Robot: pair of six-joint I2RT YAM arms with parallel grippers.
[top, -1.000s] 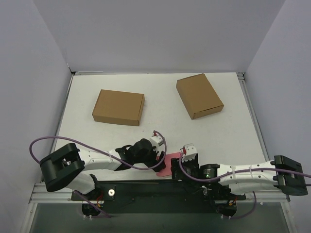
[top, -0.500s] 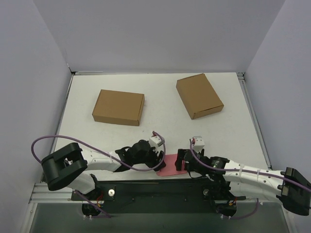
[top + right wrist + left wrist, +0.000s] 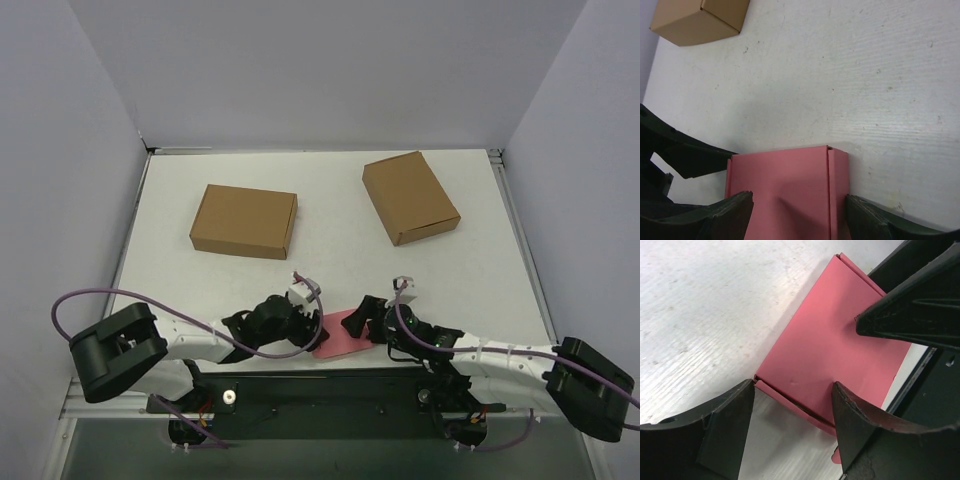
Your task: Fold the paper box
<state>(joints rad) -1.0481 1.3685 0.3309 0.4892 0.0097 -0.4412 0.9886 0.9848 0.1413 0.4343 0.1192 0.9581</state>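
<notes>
The left hand (image 3: 792,390), fingers apart, straddles the left edge of the pink paper box (image 3: 830,350). The right hand (image 3: 800,200), fingers spread wide, straddles its right edge. The paper box lies at the near edge of the table (image 3: 330,270).

A pink paper box (image 3: 338,335) sits on a white table (image 3: 330,275) flecked with faint grey specks. The left cardboard box (image 3: 244,221) and the right cardboard box (image 3: 410,197) are plain tan brown. The left arm (image 3: 190,340) and right arm (image 3: 500,357) are white with black joints and trail purple cables (image 3: 62,305). The left tool (image 3: 792,386) and right tool (image 3: 799,197) have matte black fingers. The walls (image 3: 330,70) are pale lavender-grey.
</notes>
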